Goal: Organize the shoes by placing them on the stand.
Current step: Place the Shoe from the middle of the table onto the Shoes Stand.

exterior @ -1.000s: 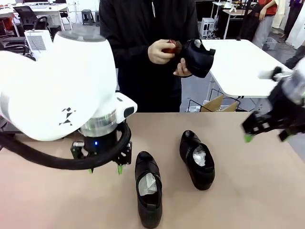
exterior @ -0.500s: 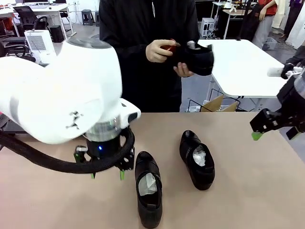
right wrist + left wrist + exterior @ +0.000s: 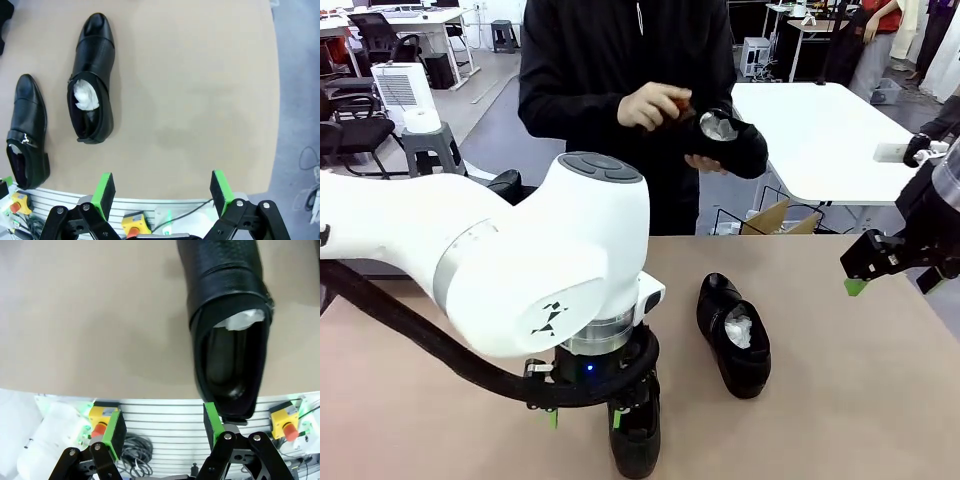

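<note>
Two glossy black shoes lie on the tan table (image 3: 840,400): a near one (image 3: 638,445) and a paper-stuffed one (image 3: 733,335) at the middle. A person at the far side holds a third shoe (image 3: 728,140) in one hand and a reddish-brown object in the other. My left gripper (image 3: 585,415) hangs open low over the near shoe's heel. In the left wrist view this shoe (image 3: 227,325) reaches up from one green pad (image 3: 212,422), and the left gripper (image 3: 163,427) holds nothing. My right gripper (image 3: 892,280) hovers open at the right edge. Left of the right gripper (image 3: 162,192) lie both shoes (image 3: 92,105) (image 3: 27,132). The stand is out of view.
The bulky white left arm (image 3: 520,260) covers much of the table's left half. A white table (image 3: 820,130) and a cardboard box (image 3: 775,218) stand behind the person. Bare tabletop (image 3: 200,90) stretches to the right of the shoes.
My left arm has swung right and nearer, bringing its gripper from beside the near shoe to over its heel. The right gripper drifted slightly right. The person turned the held shoe.
</note>
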You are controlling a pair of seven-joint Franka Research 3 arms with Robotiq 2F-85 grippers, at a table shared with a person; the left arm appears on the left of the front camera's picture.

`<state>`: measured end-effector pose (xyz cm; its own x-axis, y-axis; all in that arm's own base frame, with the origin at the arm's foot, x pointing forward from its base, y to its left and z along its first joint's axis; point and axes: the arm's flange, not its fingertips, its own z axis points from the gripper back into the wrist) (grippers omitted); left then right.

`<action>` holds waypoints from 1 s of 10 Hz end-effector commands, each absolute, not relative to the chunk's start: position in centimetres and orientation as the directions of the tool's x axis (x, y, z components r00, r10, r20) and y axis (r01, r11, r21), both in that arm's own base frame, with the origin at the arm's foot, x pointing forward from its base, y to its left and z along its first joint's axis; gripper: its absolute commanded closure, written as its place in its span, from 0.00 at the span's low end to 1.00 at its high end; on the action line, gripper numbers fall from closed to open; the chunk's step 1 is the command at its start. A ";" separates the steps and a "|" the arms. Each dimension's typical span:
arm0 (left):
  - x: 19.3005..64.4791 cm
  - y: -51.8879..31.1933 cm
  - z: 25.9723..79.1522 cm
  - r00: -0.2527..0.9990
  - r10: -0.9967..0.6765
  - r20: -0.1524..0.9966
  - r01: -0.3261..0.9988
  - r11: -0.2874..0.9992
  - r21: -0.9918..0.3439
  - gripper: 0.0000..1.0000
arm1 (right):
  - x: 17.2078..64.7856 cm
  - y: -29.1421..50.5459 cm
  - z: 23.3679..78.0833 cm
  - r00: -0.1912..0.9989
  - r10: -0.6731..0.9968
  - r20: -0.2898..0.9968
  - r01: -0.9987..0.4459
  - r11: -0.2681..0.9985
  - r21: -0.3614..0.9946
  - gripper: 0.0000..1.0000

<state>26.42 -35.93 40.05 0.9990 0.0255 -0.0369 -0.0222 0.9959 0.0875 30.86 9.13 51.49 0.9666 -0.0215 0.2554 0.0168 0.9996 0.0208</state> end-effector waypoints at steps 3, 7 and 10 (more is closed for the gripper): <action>27.3 -36.5 39.2 0.997 0.018 0.073 -0.021 0.999 0.033 0.19 | 30.9 9.1 51.5 0.967 -0.039 0.251 0.031 0.999 0.039 0.00; 28.0 -36.9 36.0 0.997 0.010 0.080 -0.016 0.997 0.070 0.19 | 30.9 9.1 51.5 0.967 -0.039 0.251 0.031 0.999 0.039 0.00; 28.2 -36.6 34.5 0.996 0.043 0.082 -0.046 0.998 0.031 0.19 | 30.9 9.1 51.5 0.967 -0.039 0.251 0.031 0.999 0.039 0.00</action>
<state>28.23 -36.45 35.08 0.9985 0.0136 0.0537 -0.0162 0.9987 0.0484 30.88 9.11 51.47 0.9668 -0.0219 0.2545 0.0172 0.9996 0.0210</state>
